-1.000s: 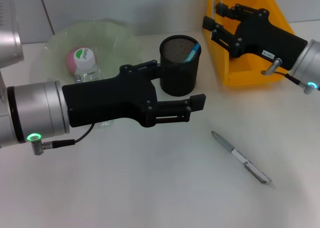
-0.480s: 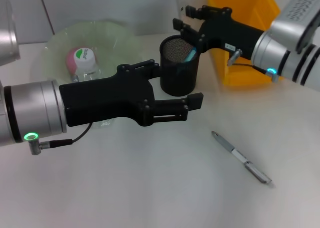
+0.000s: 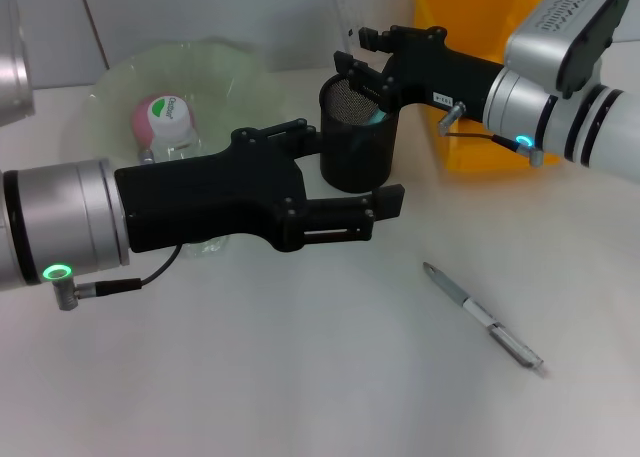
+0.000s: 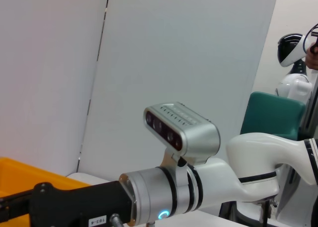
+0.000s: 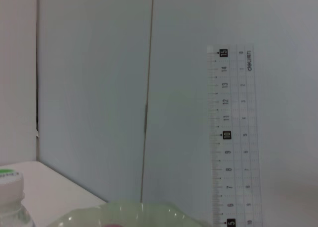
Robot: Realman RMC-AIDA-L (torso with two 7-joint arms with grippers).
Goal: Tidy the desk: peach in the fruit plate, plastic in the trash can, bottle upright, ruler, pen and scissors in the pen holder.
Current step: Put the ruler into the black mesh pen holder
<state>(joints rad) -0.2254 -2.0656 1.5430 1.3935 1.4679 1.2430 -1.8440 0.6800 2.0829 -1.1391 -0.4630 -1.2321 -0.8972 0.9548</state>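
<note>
Ruler (image 5: pixel 231 137): stands straight up, pinched by the right gripper (image 3: pixel 362 62) just above the pen holder (image 3: pixel 358 132), ready to drop in.
Scissors (image 3: pixel 384 107): in the cup.
Pen (image 3: pixel 483 317): lies on the desk (image 3: pixel 300 377).
Left gripper (image 3: pixel 345 182): fingers spread, empty, beside the cup.

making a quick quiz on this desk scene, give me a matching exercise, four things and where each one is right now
Things:
1. pen
2. ruler
3. peach
4. scissors

Places:
a. in the fruit plate
b. held upright by the right gripper over the pen holder
c. lying on the desk
d. inside the pen holder

Pairs: 1-c, 2-b, 3-a, 4-d
</note>
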